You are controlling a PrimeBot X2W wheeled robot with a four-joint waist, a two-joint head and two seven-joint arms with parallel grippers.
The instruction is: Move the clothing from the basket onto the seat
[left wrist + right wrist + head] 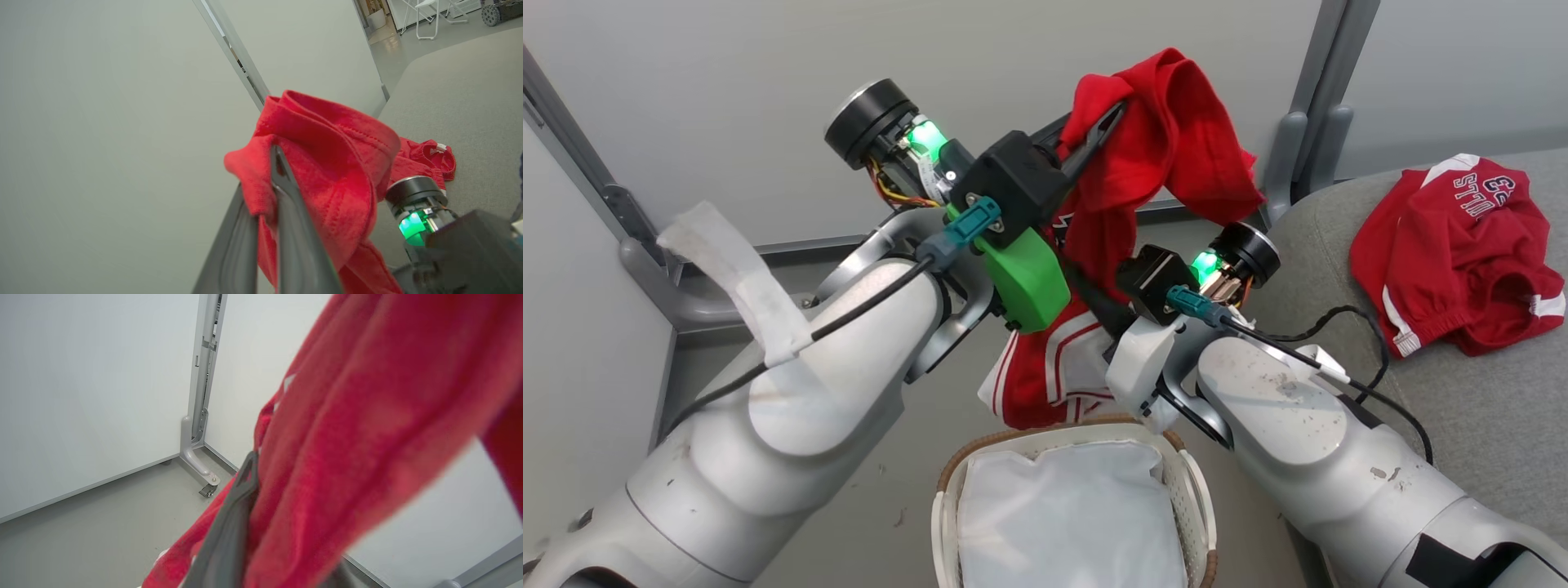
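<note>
Your left gripper (1115, 114) sits at the upper middle of the head view. Its two fingers (294, 228) are nearly together and pinch a fold of the hanging garment (1176, 139). That red piece drapes over the fingertips and falls toward the lower middle of the frame. Its white-striped lower edge hangs just above the far rim of the basket (947, 490), and you cannot tell whether the two touch. The white liner (1070, 514) lies in the bottom of the basket.

Your right gripper (282, 469) is buried in the same red cloth. In the right wrist view one dark finger (229, 531) shows at lower centre and fabric covers the other. The jaws stand slightly apart, and you cannot tell whether they grip anything.

The lettered garment (1454, 261) lies crumpled on the grey seat (1486, 425), at the right of the head view. It lies well apart from the basket.
</note>
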